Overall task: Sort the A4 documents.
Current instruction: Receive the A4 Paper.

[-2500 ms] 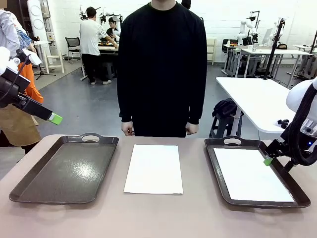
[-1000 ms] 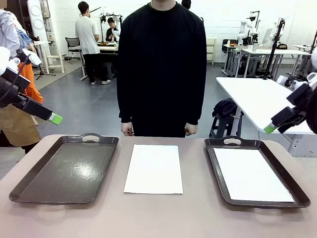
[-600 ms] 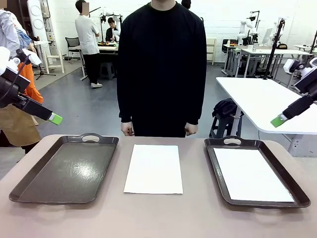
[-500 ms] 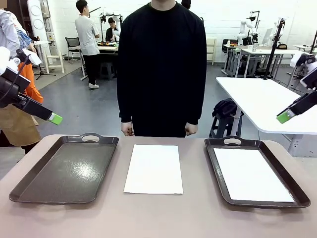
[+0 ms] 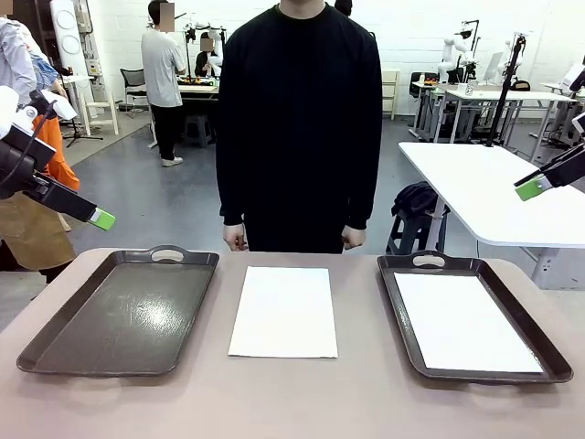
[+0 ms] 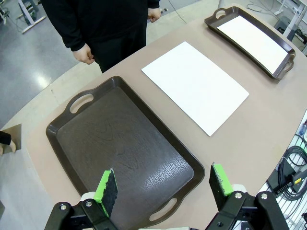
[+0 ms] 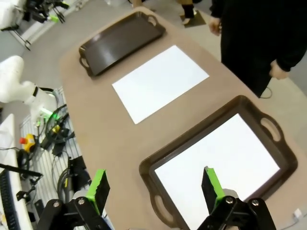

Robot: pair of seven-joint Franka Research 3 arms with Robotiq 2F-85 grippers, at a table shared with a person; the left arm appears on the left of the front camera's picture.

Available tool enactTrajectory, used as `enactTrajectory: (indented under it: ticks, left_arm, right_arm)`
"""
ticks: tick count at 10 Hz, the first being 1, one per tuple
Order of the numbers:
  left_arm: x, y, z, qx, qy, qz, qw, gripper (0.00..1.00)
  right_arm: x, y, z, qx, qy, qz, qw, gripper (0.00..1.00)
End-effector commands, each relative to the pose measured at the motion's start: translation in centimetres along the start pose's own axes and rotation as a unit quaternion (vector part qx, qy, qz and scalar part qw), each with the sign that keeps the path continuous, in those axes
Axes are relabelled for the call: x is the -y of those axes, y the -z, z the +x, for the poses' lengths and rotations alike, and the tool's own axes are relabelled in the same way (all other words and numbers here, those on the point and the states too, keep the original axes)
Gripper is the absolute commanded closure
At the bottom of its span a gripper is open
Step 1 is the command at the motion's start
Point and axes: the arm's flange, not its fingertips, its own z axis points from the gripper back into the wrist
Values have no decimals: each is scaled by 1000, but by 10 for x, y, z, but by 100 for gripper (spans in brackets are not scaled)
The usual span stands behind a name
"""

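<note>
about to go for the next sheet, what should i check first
1. left tool open, holding nothing: ok
2. right tool open, raised, holding nothing: ok
3. middle sheet flat between left tray and right tray: ok
4. left tray has room: ok
5. person's hands off the middle sheet: ok
6. middle sheet single or a stack: cannot tell

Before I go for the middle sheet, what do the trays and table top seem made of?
Left tray and right tray: dark brown, probably moulded plastic, semi-gloss and finely textured; light glares off the empty one. Table top: matte beige, laminate-like, no glare.
</note>
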Motion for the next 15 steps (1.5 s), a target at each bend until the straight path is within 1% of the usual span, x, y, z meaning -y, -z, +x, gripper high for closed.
enactTrajectory:
  ticks: [1, 4, 5, 15]
  left_arm:
    - [-1, 0, -1, 3, 5, -8, 1000, 0]
    - [-1, 0, -1, 3, 5, -8, 1000, 0]
    - [-1, 0, -1, 3, 5, -8, 1000, 0]
    - [-1, 0, -1, 3, 5, -8, 1000, 0]
  right_arm:
    - [5, 9, -7, 18, 8, -8, 1000, 0]
    - [12, 9, -11, 11, 31, -11, 999, 0]
    - [8, 6, -8, 3, 14, -4, 1000, 0]
    - [8, 6, -8, 3, 14, -4, 1000, 0]
